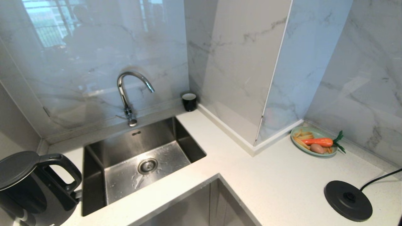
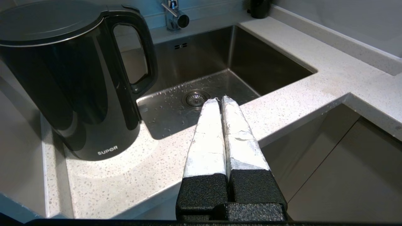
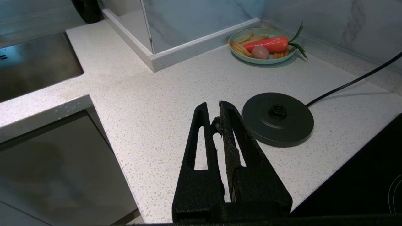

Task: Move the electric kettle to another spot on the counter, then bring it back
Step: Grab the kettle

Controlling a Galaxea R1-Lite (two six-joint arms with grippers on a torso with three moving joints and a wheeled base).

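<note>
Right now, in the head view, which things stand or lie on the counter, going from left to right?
electric kettle → sink → tap → black cup → green plate of food → round kettle base

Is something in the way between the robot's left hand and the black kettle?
Nothing visible. The shut left gripper hangs off the counter edge, with only bare worktop between it and the electric kettle.
</note>
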